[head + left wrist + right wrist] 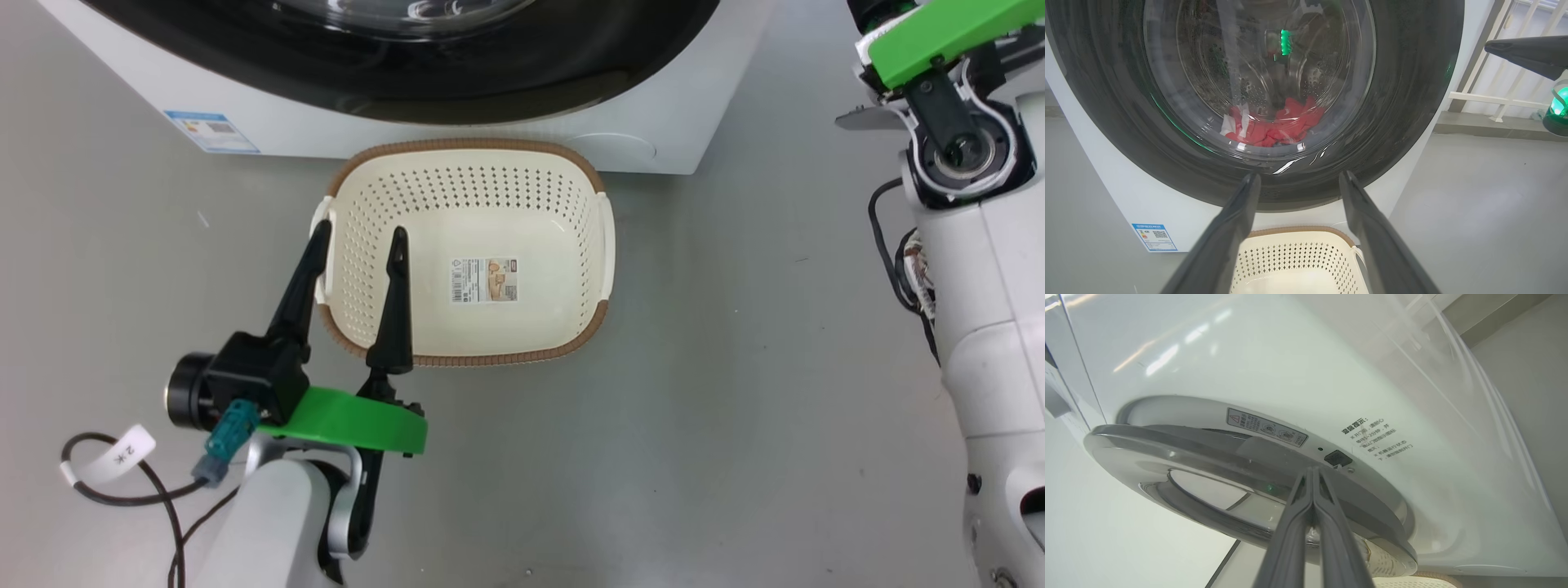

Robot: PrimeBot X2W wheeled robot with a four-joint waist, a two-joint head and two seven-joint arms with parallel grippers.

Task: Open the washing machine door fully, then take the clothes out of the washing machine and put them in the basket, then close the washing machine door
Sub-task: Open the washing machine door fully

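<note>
The left gripper is nearest, raised at the lower left with its two dark fingers spread wide and nothing between them. Its fingertips hang over the left rim of the basket. Under it runs a smooth grey floor, and a black cable with a white tag lies behind its wrist. Ahead of the fingers stands the washing machine, white, with a blue label low on its front to the gripper's left. The basket sits on the floor just before the machine, with a paper label on its base. Beyond the fingertips, the washing machine door fills the front, and the clothes lie red behind its glass at the bottom of the drum. A white railing stands off to the right. The right gripper has its fingers pressed together on nothing, tips at the door's edge beside a dark latch slot. Whether they touch it I cannot tell.
</note>
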